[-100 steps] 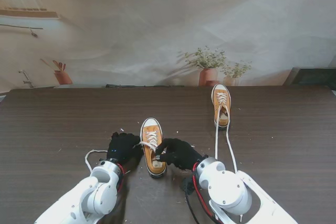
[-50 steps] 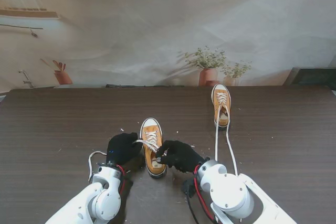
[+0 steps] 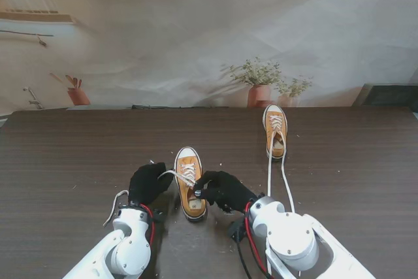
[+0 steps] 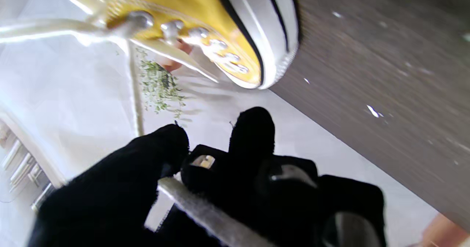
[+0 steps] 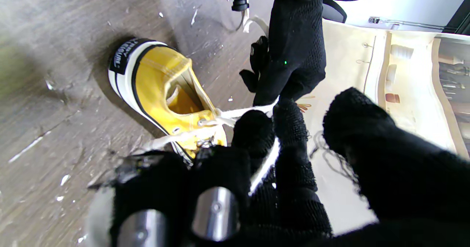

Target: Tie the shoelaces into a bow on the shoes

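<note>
A yellow sneaker with a white toe cap stands between my two black-gloved hands. My left hand is at its left side, shut on a white lace end that stretches to the shoe's eyelets. My right hand is at the shoe's right side, shut on the other white lace, which passes between its fingers. A lace tail trails on the table behind the left hand. The sneaker also shows in the right wrist view. A second yellow sneaker stands farther off to the right, its long laces lying untied toward me.
The dark wooden table carries small white specks. Potted plants stand past its far edge against a pale backdrop. A black cable hangs beside my right arm.
My left hand has risen beside the shoe, closing its grip further. The right hand has barely shifted.
</note>
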Controlling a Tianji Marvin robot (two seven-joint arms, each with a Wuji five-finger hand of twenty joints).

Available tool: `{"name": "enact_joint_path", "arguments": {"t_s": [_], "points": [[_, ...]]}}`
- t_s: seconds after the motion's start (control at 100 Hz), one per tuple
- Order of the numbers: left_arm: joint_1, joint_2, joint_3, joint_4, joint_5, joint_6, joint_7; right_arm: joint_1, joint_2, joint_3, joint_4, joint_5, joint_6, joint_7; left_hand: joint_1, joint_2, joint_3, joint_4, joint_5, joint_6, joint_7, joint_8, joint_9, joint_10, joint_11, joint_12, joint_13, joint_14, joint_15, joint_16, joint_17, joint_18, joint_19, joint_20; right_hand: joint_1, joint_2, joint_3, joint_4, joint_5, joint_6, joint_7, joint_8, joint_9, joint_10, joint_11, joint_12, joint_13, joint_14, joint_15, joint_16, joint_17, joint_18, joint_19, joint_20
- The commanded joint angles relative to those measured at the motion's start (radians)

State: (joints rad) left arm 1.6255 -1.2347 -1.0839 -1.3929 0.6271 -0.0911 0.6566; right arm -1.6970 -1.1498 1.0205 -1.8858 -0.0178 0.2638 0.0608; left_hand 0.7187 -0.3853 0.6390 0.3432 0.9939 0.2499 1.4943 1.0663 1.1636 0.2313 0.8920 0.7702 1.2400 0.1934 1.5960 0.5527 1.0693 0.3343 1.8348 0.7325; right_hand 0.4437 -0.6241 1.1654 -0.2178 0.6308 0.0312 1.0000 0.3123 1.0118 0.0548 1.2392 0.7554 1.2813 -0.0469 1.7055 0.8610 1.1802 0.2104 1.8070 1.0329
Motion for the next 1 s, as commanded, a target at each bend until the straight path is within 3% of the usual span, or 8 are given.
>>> {"name": "enact_joint_path", "arguments": {"t_s": [0.0, 0.03, 0.14, 0.33, 0.46, 0.68, 0.8, 0.99], "points": [[0.009, 0.013, -0.016, -0.024, 0.004, 0.026, -0.015, -0.002, 0.004, 0.010, -0.018, -0.006, -0.009, 0.018, -0.045, 0.039, -0.019, -0.012, 0.023, 0.163, 0.030, 0.029, 0.165, 0.041, 0.129, 0.041, 0.035, -0.289, 0.119, 0.032, 0.049, -0.370, 0.259, 0.080, -0.040, 0.003, -0.044, -0.012, 0.034, -0.052, -0.022, 0.004, 0.034, -0.010, 0.012, 0.007, 0.035, -0.024, 0.066, 0.003, 0.040, -0.017, 0.287, 0.004], [0.014, 0.018, -0.023, -0.032, 0.018, 0.038, -0.022, -0.001, 0.006, 0.014, -0.021, -0.008, -0.012, 0.023, -0.049, 0.046, -0.026, -0.009, 0.022, 0.158, 0.036, 0.033, 0.182, 0.028, 0.172, 0.056, 0.034, -0.315, 0.143, 0.028, 0.051, -0.380, 0.259, 0.104, -0.035, 0.000, -0.051, -0.019, 0.045, -0.074, -0.027, -0.002, 0.034, -0.010, 0.011, 0.006, 0.035, -0.025, 0.066, 0.000, 0.040, -0.016, 0.287, 0.003], [0.025, 0.032, -0.044, -0.049, 0.055, 0.067, -0.052, 0.003, 0.011, 0.030, -0.028, -0.022, -0.022, 0.038, -0.048, 0.062, -0.052, 0.014, 0.020, 0.163, 0.065, 0.051, 0.213, 0.019, 0.277, 0.075, 0.033, -0.329, 0.192, 0.008, 0.055, -0.383, 0.259, 0.171, 0.003, -0.034, -0.063, -0.047, 0.092, -0.150, -0.028, -0.031, 0.041, -0.011, 0.006, 0.003, 0.035, -0.036, 0.067, -0.005, 0.039, -0.022, 0.287, -0.005], [0.026, 0.050, -0.061, -0.057, 0.094, 0.125, -0.107, 0.025, 0.024, 0.051, -0.010, -0.053, -0.062, 0.079, -0.040, 0.089, -0.086, 0.028, 0.004, 0.165, 0.076, 0.065, 0.211, 0.002, 0.321, 0.064, 0.033, -0.354, 0.196, 0.002, 0.057, -0.403, 0.259, 0.185, 0.138, -0.185, 0.075, -0.077, 0.263, -0.258, 0.036, -0.112, 0.075, -0.040, 0.027, -0.003, 0.035, -0.061, 0.069, 0.002, 0.040, -0.051, 0.287, -0.022], [0.023, 0.053, -0.069, -0.050, 0.113, 0.134, -0.103, 0.027, 0.027, 0.061, -0.011, -0.086, -0.061, 0.079, -0.037, 0.101, -0.102, 0.029, -0.001, 0.163, 0.075, 0.070, 0.208, -0.005, 0.333, 0.062, 0.033, -0.361, 0.197, 0.002, 0.058, -0.411, 0.259, 0.186, 0.170, -0.183, 0.113, -0.084, 0.331, -0.252, 0.044, -0.126, 0.118, -0.002, 0.036, 0.009, 0.034, -0.041, 0.078, 0.016, 0.041, -0.039, 0.287, 0.000], [0.033, 0.055, -0.094, -0.071, 0.122, 0.127, -0.099, 0.010, 0.041, 0.081, -0.080, -0.182, -0.059, 0.095, -0.036, 0.105, -0.112, 0.029, -0.010, 0.158, 0.071, 0.076, 0.200, -0.006, 0.336, 0.059, 0.033, -0.363, 0.195, 0.001, 0.057, -0.410, 0.259, 0.183, 0.124, -0.148, 0.075, -0.077, 0.297, -0.168, 0.018, -0.123, 0.147, -0.016, 0.019, 0.036, 0.034, -0.029, 0.074, 0.022, 0.041, -0.024, 0.287, 0.013], [0.046, 0.057, -0.101, -0.088, 0.124, 0.126, -0.110, 0.003, 0.052, 0.089, -0.119, -0.215, -0.066, 0.124, -0.033, 0.109, -0.118, 0.028, -0.015, 0.155, 0.067, 0.080, 0.190, -0.005, 0.336, 0.059, 0.033, -0.365, 0.194, -0.001, 0.057, -0.409, 0.259, 0.176, 0.090, -0.145, 0.065, -0.070, 0.288, -0.179, 0.009, -0.122, 0.133, -0.013, 0.001, 0.040, 0.035, -0.035, 0.066, 0.014, 0.040, -0.027, 0.287, 0.008], [0.067, 0.061, -0.106, -0.113, 0.121, 0.120, -0.135, 0.008, 0.068, 0.088, -0.120, -0.306, -0.116, 0.155, -0.029, 0.117, -0.137, 0.025, -0.027, 0.149, 0.058, 0.087, 0.176, -0.003, 0.336, 0.061, 0.032, -0.363, 0.192, -0.004, 0.056, -0.404, 0.259, 0.166, 0.136, -0.177, 0.098, -0.061, 0.329, -0.259, 0.022, -0.119, 0.106, -0.030, -0.001, 0.042, 0.036, -0.048, 0.058, -0.008, 0.038, -0.053, 0.287, -0.039]]}}
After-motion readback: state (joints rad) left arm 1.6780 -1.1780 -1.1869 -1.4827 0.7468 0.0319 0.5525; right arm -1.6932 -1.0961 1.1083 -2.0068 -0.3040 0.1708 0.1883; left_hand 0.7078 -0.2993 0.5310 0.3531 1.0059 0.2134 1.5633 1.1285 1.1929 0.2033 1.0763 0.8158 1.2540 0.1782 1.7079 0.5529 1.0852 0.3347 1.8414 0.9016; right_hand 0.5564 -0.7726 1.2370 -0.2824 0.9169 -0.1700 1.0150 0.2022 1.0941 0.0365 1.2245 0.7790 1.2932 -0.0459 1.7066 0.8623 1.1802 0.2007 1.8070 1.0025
